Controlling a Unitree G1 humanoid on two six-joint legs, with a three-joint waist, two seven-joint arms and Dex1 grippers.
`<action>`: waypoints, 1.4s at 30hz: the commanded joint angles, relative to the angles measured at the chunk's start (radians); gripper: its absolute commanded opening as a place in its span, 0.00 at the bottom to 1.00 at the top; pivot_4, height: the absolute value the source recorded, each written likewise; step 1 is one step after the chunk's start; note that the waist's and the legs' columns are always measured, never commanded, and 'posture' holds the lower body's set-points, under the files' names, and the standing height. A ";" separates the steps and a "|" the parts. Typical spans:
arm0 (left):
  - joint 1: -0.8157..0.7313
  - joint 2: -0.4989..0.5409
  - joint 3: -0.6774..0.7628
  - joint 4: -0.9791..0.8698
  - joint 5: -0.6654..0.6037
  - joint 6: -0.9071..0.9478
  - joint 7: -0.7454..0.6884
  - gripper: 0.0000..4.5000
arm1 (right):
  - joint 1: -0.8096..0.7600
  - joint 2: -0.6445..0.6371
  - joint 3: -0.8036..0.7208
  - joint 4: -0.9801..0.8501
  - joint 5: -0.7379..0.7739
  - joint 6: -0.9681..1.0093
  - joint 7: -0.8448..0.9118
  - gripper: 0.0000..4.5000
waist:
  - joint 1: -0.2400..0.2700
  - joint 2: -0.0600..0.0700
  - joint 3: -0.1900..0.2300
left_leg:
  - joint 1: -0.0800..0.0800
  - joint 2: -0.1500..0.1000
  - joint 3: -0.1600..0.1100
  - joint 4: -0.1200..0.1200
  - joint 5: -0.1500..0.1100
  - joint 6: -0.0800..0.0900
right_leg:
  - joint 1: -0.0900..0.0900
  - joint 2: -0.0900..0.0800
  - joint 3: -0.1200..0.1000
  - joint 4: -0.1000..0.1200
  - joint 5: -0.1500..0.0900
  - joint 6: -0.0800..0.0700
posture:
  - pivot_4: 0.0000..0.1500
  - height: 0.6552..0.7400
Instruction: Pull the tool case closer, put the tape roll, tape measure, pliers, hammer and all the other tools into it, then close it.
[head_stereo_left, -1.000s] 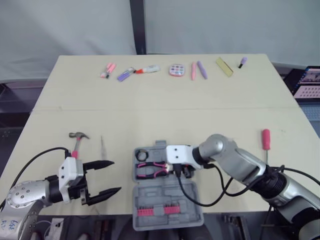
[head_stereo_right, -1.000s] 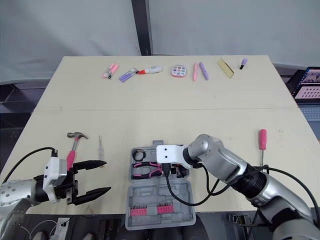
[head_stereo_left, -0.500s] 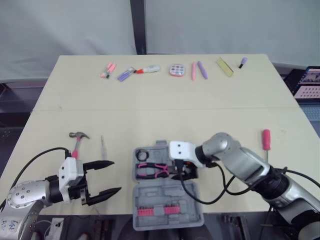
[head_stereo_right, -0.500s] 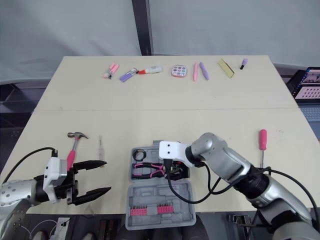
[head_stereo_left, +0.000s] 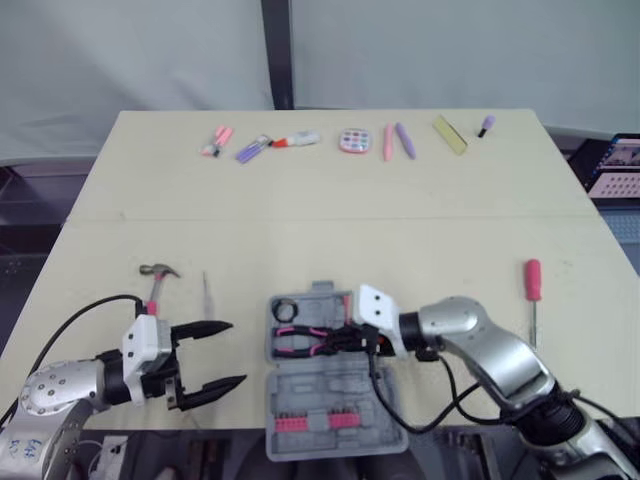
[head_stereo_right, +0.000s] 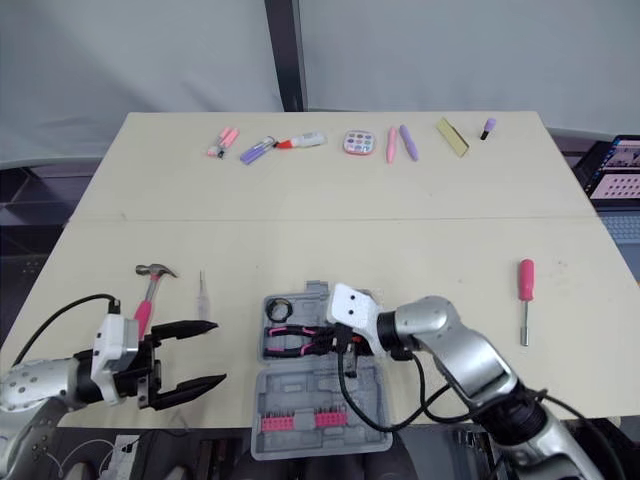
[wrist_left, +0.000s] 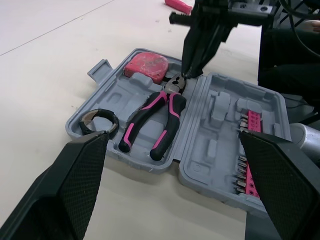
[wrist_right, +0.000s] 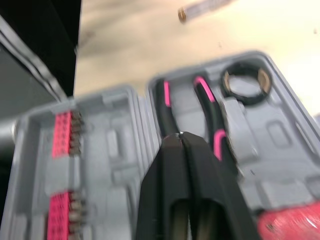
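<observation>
The case (head_stereo_left: 340, 390) lay open at the near middle of the table (head_stereo_left: 330, 240). Its lid half, with a pink row of bits (head_stereo_left: 335, 420), appeared to reach past the near edge. In the far half sat the tape roll (wrist_left: 112, 118), the pliers (wrist_left: 169, 106) and the tape measure (wrist_left: 146, 65). The right gripper (wrist_right: 180, 136) pointed down at the pliers' head. Its fingers were pressed together and empty, and we could not tell whether they touched the pliers. The left gripper (head_stereo_left: 236, 352) hung left of the case with its fingers spread wide and holding nothing. The hammer (head_stereo_left: 153, 288) lay just beyond it, with a thin screwdriver (head_stereo_left: 205, 293) beside it. The pink screwdriver (head_stereo_left: 532, 280) lay well apart on the right.

We judged several risks from here. If the closed fingers dragged on the pliers while pulling away, they could lift them out of their recess, and the lid would then not shut. A downward push on the overhanging lid half could tip the case off the table. The hammer looked head-heavy, so a grip low on its handle might let it swing or slip. The pink screwdriver's round handle could roll if it were nudged.

We could read no brand, label or writing on the case or the tools.
</observation>
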 joint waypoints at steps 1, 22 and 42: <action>-0.002 -0.003 0.006 -0.011 0.003 -0.016 -0.003 1.00 | 0.009 0.013 -0.010 0.016 0.003 -0.040 -0.017 0.01 | 0.000 0.000 0.000 | 0.000 0.000 0.000 0.000 0.000 0.000 | 0.000 0.000 0.000 0.000 0.000 0.000 | 1.00 1.00; -0.002 0.000 0.012 -0.013 0.003 -0.013 -0.003 1.00 | 0.038 0.065 0.019 0.186 -0.082 -0.174 -0.057 0.01 | 0.000 0.000 0.000 | 0.000 0.000 0.000 0.000 0.000 0.000 | 0.000 0.000 0.000 0.000 0.000 0.000 | 1.00 1.00; 0.000 -0.006 0.002 -0.011 0.001 -0.012 -0.003 1.00 | 0.049 0.034 0.098 0.264 -0.209 -0.162 -0.087 0.01 | 0.000 -0.002 -0.002 | 0.005 0.001 0.000 -0.001 0.000 0.000 | 0.002 0.000 0.000 -0.001 0.000 0.000 | 1.00 1.00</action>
